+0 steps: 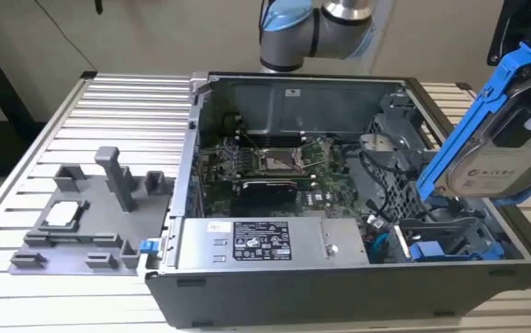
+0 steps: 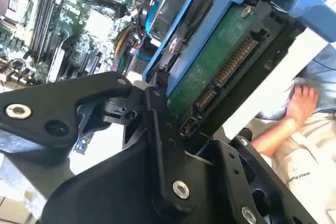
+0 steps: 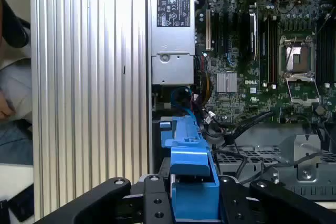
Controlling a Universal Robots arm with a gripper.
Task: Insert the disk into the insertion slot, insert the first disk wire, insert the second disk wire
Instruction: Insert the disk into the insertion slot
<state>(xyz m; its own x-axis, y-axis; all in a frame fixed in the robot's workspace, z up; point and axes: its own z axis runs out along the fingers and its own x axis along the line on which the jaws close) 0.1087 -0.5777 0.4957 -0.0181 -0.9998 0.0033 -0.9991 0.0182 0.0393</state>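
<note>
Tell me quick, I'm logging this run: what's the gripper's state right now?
Gripper: closed on the disk, a flat silver-grey hard drive in a bright blue plastic carrier frame, held tilted over the open grey computer case.

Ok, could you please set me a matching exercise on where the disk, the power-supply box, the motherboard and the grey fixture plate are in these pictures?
Things:
1. disk
2. power-supply box
3. motherboard
4. grey fixture plate

Places:
A. on the slatted table, to the exterior view's left of the case
B. inside the case, along the wall nearest the exterior camera
C. held tilted in the gripper
D. flat on the case floor, mid-case

Pairs: 1-C, 2-B, 3-D, 4-A
</note>
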